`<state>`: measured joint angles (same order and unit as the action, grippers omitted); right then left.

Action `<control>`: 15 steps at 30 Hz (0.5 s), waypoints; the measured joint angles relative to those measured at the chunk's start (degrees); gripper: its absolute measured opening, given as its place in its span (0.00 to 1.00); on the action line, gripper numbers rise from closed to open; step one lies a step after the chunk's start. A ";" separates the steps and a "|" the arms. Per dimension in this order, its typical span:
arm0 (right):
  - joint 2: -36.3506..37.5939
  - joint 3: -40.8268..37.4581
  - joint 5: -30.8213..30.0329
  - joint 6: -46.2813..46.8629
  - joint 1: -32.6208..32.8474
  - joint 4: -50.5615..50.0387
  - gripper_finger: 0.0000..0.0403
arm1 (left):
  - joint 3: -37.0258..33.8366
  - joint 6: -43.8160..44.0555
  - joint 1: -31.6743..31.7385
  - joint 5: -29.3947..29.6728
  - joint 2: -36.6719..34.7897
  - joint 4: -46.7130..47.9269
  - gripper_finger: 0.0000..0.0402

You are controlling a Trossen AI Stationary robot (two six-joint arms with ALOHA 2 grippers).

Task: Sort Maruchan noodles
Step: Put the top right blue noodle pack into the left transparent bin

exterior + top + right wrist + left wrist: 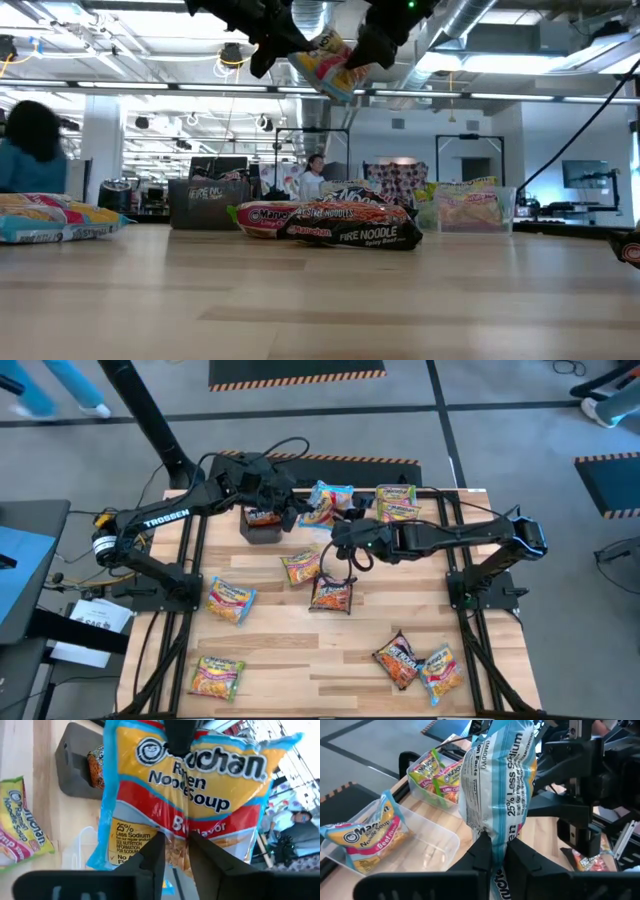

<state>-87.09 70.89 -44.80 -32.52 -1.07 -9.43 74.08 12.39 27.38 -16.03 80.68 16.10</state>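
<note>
Upper centre of the frame, the left pincer (494, 851) pinches a blue-edged packet's (495, 785) slick, crinkly edge seam, while the right pincer (173, 851) loosens around it.

Clear tubs (427, 842), black box (262, 530)

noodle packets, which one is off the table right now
The blue-edged packet, held in the air between both grippers; left gripper pinches its edge. The other packets lie flat or lean in the tubs and box.

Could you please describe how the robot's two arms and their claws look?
Both arms are dark, jointed links. The left arm carries white TROSSEN lettering, with black cables looping above it. The right arm shows a blue-lit joint. Each claw, left claw and right claw, has two flat black fingers.
</note>
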 joint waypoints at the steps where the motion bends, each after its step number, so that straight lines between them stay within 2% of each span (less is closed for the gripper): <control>1: 0.00 0.00 -0.91 0.87 0.14 -0.08 0.29 | 0.00 -0.28 0.00 0.04 0.00 0.04 0.04; 10: 0.04 0.09 -10.57 6.12 3.32 -0.15 0.38 | -0.15 -5.64 0.00 5.66 0.15 3.66 0.03; 15: 0.04 0.09 -18.86 6.67 5.57 -0.20 0.40 | -0.15 -13.68 0.00 9.47 0.15 4.09 0.03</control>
<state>-87.05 70.98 -63.66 -25.85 4.50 -9.63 73.93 -1.29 27.38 -6.56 80.84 20.19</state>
